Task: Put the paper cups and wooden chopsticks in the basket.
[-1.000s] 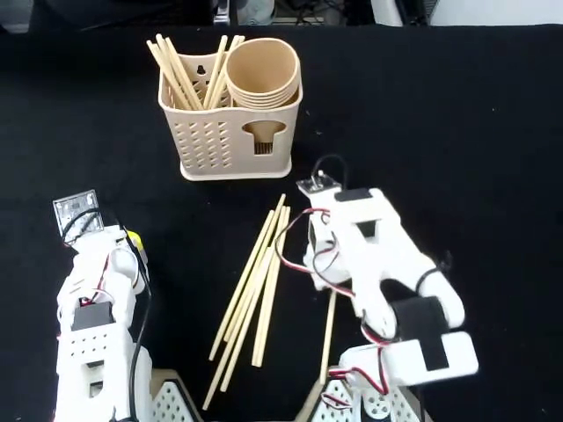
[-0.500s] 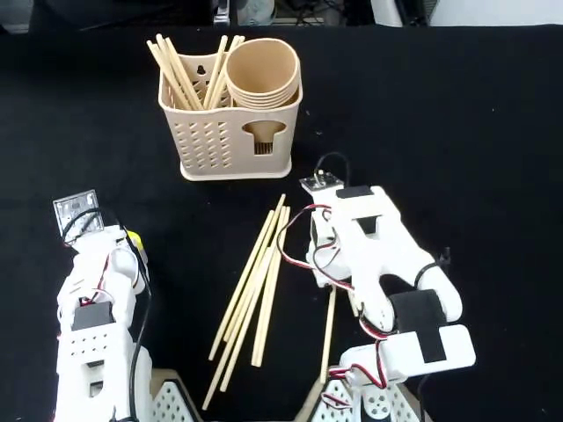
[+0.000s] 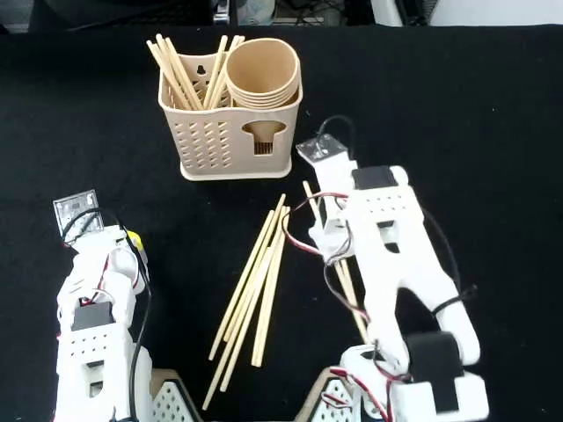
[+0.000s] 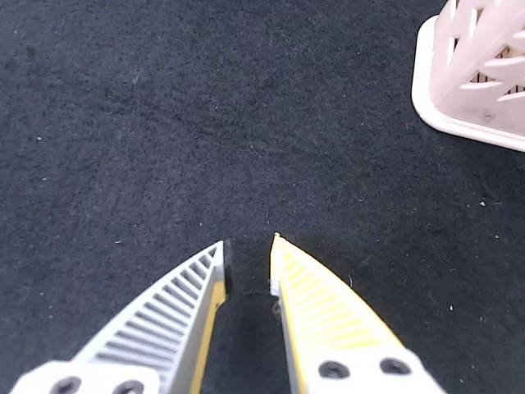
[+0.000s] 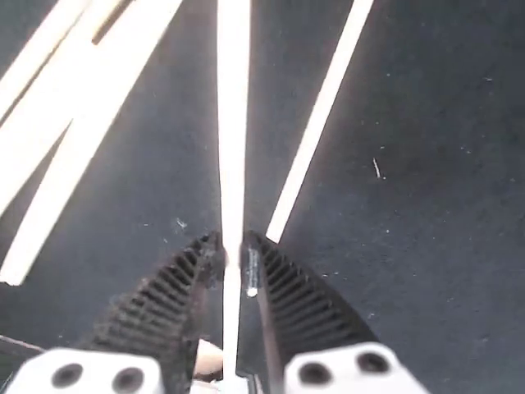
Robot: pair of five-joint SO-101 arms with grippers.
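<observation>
At lower left of the high view, the left claw (image 4: 248, 244) hangs over bare black table (image 3: 484, 132), its fingers a narrow gap apart and holding nothing. A corner of the basket shows at the upper right of the left wrist view.

In the upper middle of the high view stands the basket (image 3: 224, 141). A bunch of chopsticks (image 3: 185, 70) is upright in its left compartment and a stack of cups (image 3: 262, 70) in its right.

Below the basket, at the frame's centre, a loose sheaf of chopsticks (image 3: 255, 281) lies on the table, slanting from upper right to lower left.

Just right of the sheaf, the right arm stretches up the frame, the right claw (image 5: 234, 242) clamped on a single chopstick (image 3: 310, 192). In the high view this stick runs from near the basket's lower right corner down under the arm. In the right wrist view another stick (image 5: 316, 123) lies just beside it, apart from the sheaf.
</observation>
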